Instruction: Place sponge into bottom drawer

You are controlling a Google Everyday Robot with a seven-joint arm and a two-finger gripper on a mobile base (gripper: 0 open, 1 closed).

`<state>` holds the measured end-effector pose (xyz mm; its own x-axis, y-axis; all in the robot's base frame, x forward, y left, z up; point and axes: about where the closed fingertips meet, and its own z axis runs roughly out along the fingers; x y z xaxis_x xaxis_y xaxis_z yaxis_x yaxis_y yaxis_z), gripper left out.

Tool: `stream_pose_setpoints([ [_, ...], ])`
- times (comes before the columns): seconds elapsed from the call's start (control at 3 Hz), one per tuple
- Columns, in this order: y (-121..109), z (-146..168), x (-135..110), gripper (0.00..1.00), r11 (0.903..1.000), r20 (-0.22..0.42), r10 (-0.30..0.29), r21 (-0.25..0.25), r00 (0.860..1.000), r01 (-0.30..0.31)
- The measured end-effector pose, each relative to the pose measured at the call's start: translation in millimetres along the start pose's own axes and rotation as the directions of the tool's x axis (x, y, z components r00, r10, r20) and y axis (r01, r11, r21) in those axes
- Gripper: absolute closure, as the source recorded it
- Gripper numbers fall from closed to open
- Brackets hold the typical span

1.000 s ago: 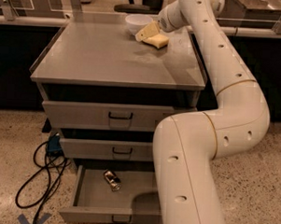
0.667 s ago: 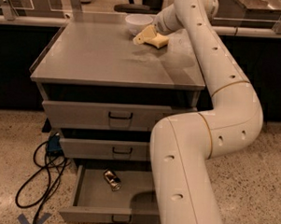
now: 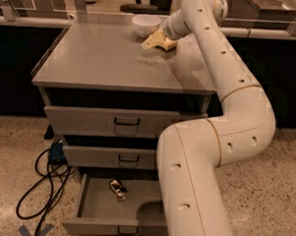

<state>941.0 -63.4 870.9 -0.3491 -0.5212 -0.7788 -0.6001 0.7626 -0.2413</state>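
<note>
The pale-yellow sponge (image 3: pixel 155 43) lies on the grey cabinet top (image 3: pixel 106 54) at the back right, just in front of the white bowl (image 3: pixel 145 24). My gripper (image 3: pixel 165 36) is down at the sponge, open just above it, at the end of the long white arm. The bottom drawer (image 3: pixel 114 229) is pulled open at the foot of the cabinet. My arm's big elbow covers its right part.
A small crushed can (image 3: pixel 119 189) lies inside the open bottom drawer. The two upper drawers (image 3: pixel 125 121) are nearly shut. Black cables (image 3: pixel 39 184) and a blue box (image 3: pixel 56 153) lie on the speckled floor to the left. A railing runs behind the cabinet.
The wrist and gripper have come down slightly over the sponge. More of the white bowl shows now. The drawers have not moved.
</note>
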Motion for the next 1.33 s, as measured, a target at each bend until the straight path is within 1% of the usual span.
stream_pose_setpoints([
  [0.33,-12.5,15.0,28.3,0.00,0.9956,-0.068,0.077,0.060,0.995,-0.073],
  [0.67,-22.8,24.6,52.4,0.00,0.9852,-0.111,0.145,0.108,0.983,-0.134],
  [1.0,-22.8,24.7,52.4,0.00,0.9852,-0.111,0.145,0.108,0.983,-0.134],
  [1.33,-22.8,24.7,52.4,0.19,0.9852,-0.111,0.145,0.108,0.983,-0.134],
])
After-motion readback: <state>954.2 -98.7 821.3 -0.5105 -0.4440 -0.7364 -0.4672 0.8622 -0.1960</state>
